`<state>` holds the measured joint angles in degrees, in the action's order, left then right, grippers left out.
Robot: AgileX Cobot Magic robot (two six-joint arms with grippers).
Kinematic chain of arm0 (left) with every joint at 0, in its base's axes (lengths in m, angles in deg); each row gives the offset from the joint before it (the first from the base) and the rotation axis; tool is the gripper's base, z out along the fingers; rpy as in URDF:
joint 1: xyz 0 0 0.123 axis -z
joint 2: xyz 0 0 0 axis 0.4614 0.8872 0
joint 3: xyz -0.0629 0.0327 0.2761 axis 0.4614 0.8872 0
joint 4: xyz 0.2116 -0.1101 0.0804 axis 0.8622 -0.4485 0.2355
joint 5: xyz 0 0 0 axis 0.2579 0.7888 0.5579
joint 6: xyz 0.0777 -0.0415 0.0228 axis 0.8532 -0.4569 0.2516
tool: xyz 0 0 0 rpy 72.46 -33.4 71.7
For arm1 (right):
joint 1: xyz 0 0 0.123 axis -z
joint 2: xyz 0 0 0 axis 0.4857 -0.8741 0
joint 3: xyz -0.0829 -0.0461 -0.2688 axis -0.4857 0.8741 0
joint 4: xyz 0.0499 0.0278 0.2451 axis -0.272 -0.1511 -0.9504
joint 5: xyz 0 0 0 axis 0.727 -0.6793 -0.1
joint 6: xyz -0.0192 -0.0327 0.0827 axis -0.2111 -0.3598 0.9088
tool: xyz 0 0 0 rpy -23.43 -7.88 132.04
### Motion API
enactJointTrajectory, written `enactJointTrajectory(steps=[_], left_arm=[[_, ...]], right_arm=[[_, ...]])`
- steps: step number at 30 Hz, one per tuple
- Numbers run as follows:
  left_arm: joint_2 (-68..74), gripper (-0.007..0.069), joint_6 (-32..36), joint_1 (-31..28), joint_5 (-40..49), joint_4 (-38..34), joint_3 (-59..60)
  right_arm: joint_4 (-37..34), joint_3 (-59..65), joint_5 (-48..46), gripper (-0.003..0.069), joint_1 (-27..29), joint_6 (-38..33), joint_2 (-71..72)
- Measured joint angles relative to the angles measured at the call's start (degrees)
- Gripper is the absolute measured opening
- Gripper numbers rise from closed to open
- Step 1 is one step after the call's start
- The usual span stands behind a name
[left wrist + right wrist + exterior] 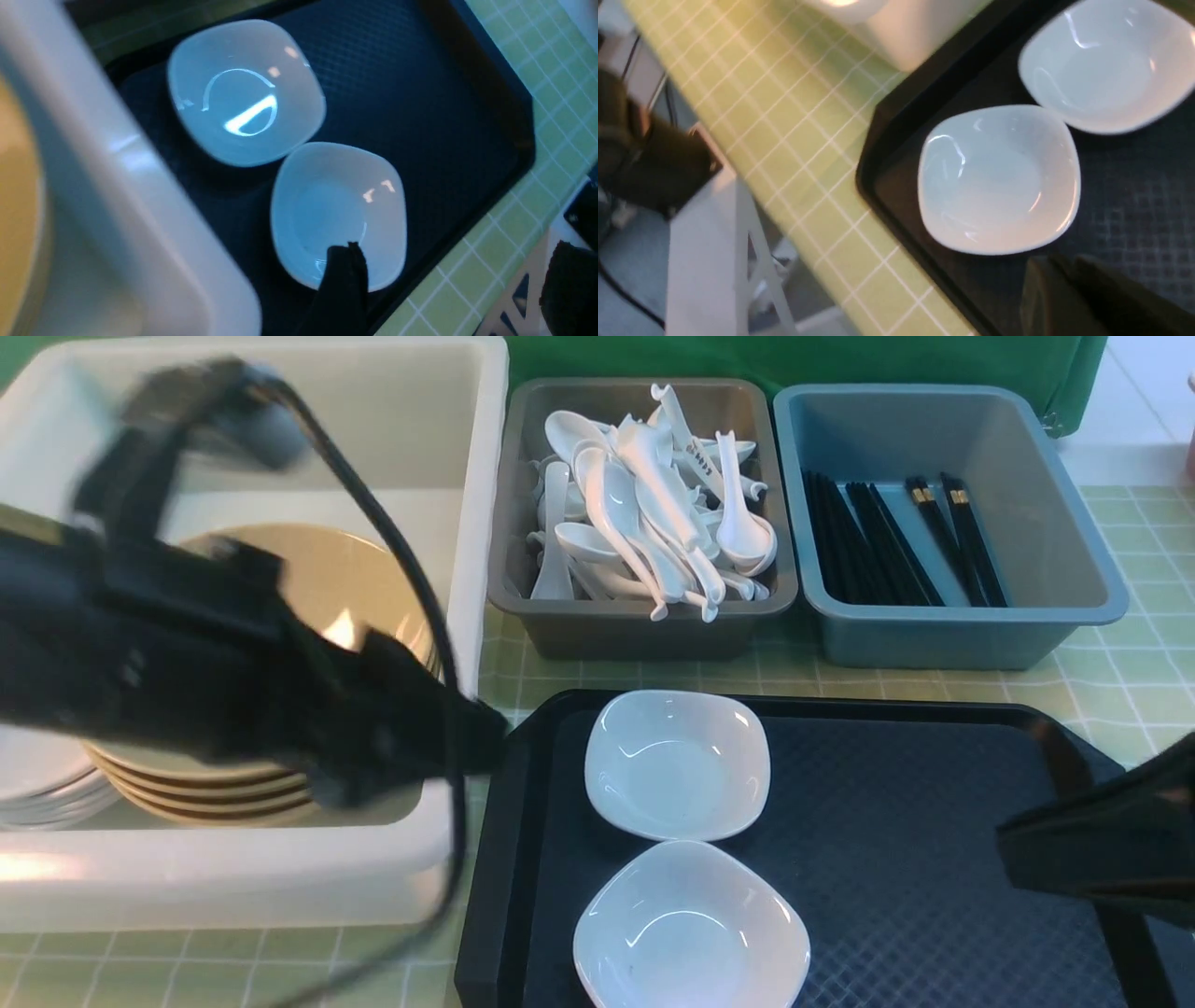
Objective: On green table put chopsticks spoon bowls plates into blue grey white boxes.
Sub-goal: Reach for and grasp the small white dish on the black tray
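Two small white plates [678, 762] [689, 928] lie side by side on a black tray [934, 859]. The big white box [233, 877] holds a stack of tan bowls [308, 579] and white plates [37, 784]. Spoons [644, 513] fill the grey box [635, 630], and chopsticks [887, 541] lie in the blue box [962, 635]. My left gripper [453, 273] is open and empty, its fingers [343, 280] over the tray's left edge; it reaches from above the white box. My right gripper [1064, 289] is shut and empty over the tray beside a plate [999, 179].
The green table [1130, 681] shows round the boxes and tray. The left arm's cable [439, 644] hangs across the white box's near corner. The grey and blue boxes stand in a row at the back, right behind the tray, and the white box stands to its left. A white frame [705, 261] stands beyond the table's edge.
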<state>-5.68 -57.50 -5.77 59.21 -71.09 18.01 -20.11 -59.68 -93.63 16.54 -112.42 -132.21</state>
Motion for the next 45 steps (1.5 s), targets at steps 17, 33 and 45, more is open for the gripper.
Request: enactJointTrajectory(steps=[17,33,45], left_arm=[[0.06,0.0259,4.82,10.82,-5.01,4.03,0.5],[0.06,0.0248,3.38,10.82,-4.84,4.03,0.55],[0.06,0.0248,3.2,10.82,-4.77,4.09,0.55]], right_arm=[[-26.66,0.22,23.51,0.0283,0.07,-2.27,-38.4],[-59.51,-0.03,22.27,0.0302,0.07,-31.87,-55.36],[-58.74,-0.23,22.44,0.0047,0.07,-38.07,-54.04]])
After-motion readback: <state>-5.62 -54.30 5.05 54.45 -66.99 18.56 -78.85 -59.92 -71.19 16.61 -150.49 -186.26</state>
